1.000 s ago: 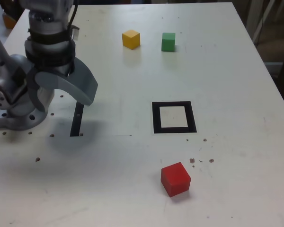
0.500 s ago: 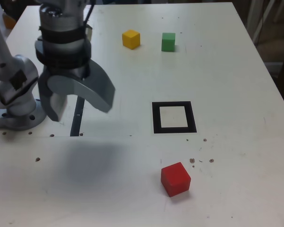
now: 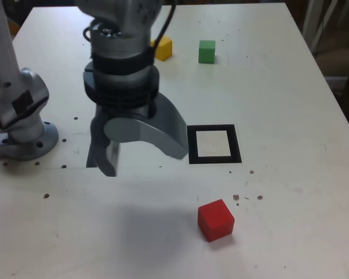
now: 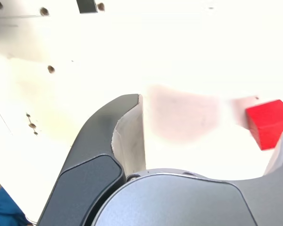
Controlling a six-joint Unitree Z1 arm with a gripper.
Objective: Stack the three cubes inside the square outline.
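Red cube [image 3: 216, 220] is seen lying on the white table [image 3: 279, 87], toward the near edge, well apart from the hand [image 3: 142, 152], which hangs above the table to the exterior view's left of it and slightly farther back. The hand's two grey fingers [image 3: 166, 132] are spread wide and nothing is held between them. In the wrist view the red cube [image 4: 269, 123] appears beyond the hand [image 4: 212, 136], just beside the tip of one finger, with bare table between the fingers.

The square outline [image 3: 214, 143] lies flat behind the red cube, just to the exterior view's right of the hand, and its pale centre is unoccupied. The yellow cube [image 3: 163, 47] is partly hidden behind the arm near the far edge; the green cube [image 3: 207, 51] sits beside it, to the exterior view's right. A narrow black strip [image 3: 93, 152] is partly covered by the hand. Open table surrounds the red cube on all sides, with a few small dark specks [image 3: 247, 197] nearby. The arm's base [image 3: 23, 139] stands at the exterior view's left edge.
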